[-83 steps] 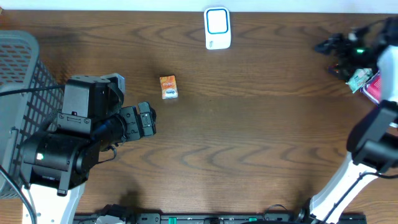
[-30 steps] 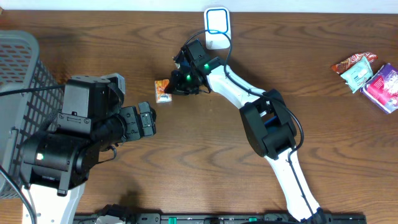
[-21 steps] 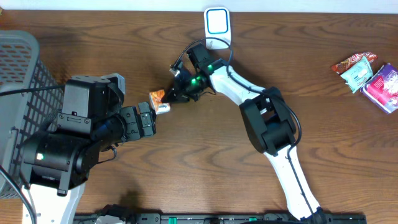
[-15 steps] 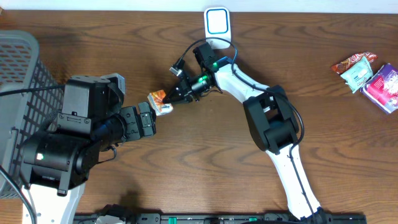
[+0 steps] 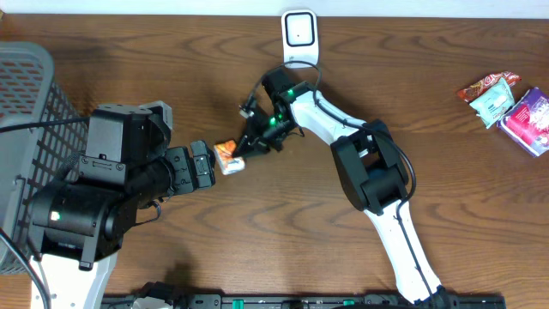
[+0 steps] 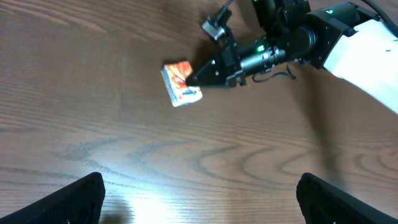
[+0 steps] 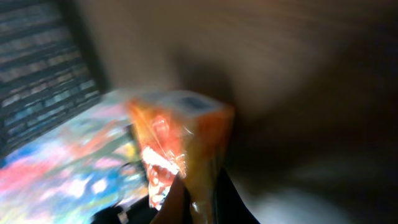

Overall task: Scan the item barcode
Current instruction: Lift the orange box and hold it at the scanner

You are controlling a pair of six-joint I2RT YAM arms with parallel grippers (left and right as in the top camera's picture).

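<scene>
1. Overhead: the small orange box (image 5: 227,157) is held in the right gripper's fingertips between the two arms, well apart from the white scanner (image 5: 299,39).
2. The right gripper (image 5: 246,146) has its fingers pressed together, tips nipping the box's edge.
3. The left gripper (image 6: 199,183) stands wide apart, holding nothing.
4. The box looks light, stiff and glossy, so likely to slide; best taken across its narrow sides.

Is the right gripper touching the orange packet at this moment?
Touching. The left wrist view shows the right gripper tip-on against the orange packet; the right wrist view shows its wrapper pinched between the shut jaws.
</scene>
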